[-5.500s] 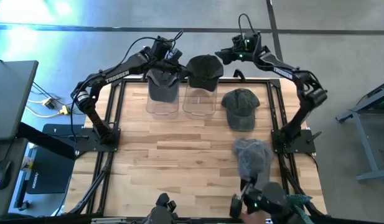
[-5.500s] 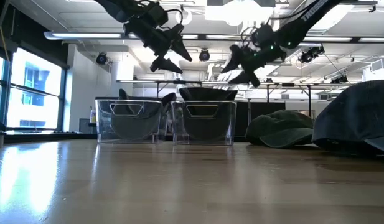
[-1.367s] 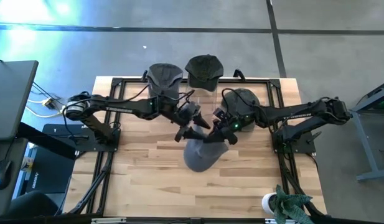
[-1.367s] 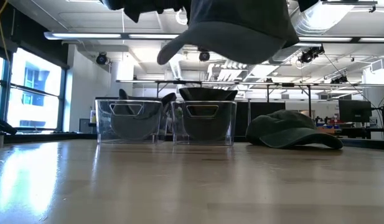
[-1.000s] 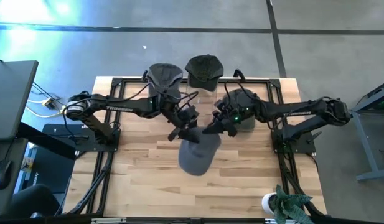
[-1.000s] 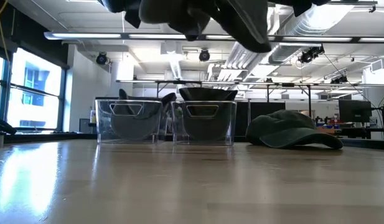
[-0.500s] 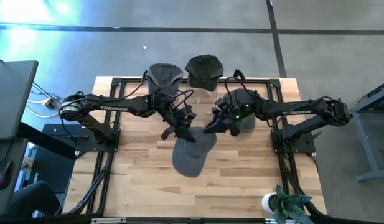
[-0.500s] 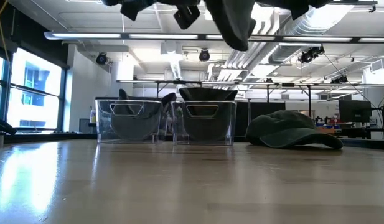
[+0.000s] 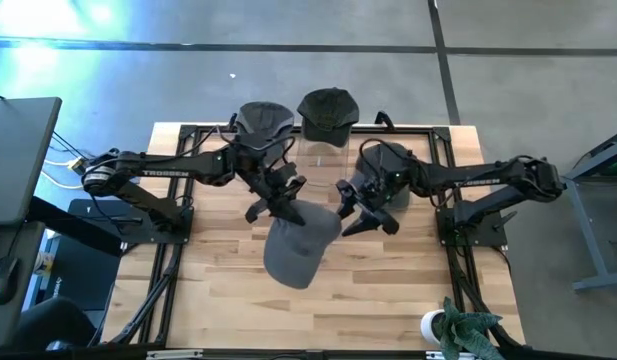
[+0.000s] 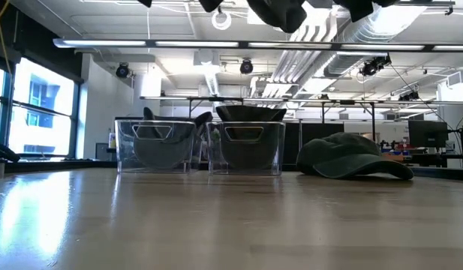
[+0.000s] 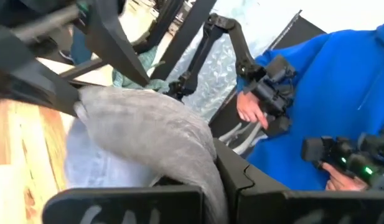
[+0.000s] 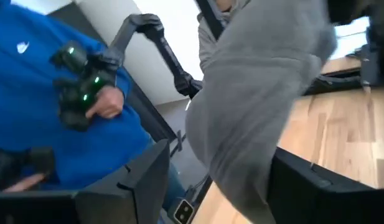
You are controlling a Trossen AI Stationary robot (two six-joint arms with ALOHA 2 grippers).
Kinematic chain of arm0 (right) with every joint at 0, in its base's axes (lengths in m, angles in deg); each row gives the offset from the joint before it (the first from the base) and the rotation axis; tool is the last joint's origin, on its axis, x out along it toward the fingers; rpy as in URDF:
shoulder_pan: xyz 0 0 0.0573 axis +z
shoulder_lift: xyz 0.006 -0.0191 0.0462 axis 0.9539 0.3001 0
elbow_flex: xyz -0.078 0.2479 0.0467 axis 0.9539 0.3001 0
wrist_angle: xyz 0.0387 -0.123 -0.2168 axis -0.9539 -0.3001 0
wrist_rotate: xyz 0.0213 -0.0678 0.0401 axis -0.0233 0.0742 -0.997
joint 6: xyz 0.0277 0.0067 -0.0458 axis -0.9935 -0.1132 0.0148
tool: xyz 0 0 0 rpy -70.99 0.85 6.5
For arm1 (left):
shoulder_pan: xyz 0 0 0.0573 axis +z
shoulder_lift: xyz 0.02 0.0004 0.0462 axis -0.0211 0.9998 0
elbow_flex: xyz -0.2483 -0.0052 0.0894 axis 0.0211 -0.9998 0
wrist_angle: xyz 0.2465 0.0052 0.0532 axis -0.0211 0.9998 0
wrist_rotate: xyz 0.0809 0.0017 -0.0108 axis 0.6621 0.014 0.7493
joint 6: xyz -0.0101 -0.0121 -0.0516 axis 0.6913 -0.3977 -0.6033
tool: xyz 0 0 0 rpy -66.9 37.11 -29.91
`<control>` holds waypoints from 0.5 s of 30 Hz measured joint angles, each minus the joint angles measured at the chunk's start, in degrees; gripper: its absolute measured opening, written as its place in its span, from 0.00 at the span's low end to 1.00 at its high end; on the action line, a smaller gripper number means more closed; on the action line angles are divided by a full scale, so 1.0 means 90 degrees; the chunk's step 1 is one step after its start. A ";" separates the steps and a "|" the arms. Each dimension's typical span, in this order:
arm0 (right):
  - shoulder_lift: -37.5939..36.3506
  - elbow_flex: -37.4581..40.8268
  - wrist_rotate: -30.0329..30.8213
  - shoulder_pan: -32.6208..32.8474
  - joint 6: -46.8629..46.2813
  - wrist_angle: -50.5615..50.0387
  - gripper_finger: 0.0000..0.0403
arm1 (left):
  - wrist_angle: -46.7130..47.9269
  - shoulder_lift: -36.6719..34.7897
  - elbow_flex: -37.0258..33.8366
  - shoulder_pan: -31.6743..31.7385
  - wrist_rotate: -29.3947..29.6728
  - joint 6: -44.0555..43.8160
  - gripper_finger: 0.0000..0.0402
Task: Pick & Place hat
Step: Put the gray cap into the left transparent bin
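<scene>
Your left gripper [image 9: 284, 205] pinches the grey cap [image 9: 293, 250], which hangs limp above the desk [image 9: 228, 290] centre; your right gripper [image 9: 353, 212], at its 3 o'clock, stands spread; judge it light and floppy, so grip the firmer brim.

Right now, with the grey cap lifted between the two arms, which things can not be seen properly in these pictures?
- Soft grey cap: low view cuts it off at the top edge.
- Left gripper: its grip point is hidden under the arm in the high view; the left wrist view is blurred.
- Right gripper: fingers open beside the cap; contact unclear.
- Dark caps in the clear plastic bins: one is partly hidden by the left arm in the high view.
</scene>
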 joint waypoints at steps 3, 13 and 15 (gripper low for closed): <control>0.0041 0.0000 -0.0113 0.0139 0.0064 0.0012 0.54 | -0.0058 -0.0004 -0.0002 0.0000 0.0223 -0.0104 0.00; 0.0037 0.0000 -0.0885 -0.0187 -0.1675 0.0628 0.47 | -0.0576 -0.0112 -0.0007 -0.0002 0.0467 -0.0883 0.00; 0.0039 0.0000 -0.0800 -0.0222 -0.1589 0.0465 0.49 | -0.0749 -0.0114 -0.0007 -0.0002 0.0610 -0.0918 0.00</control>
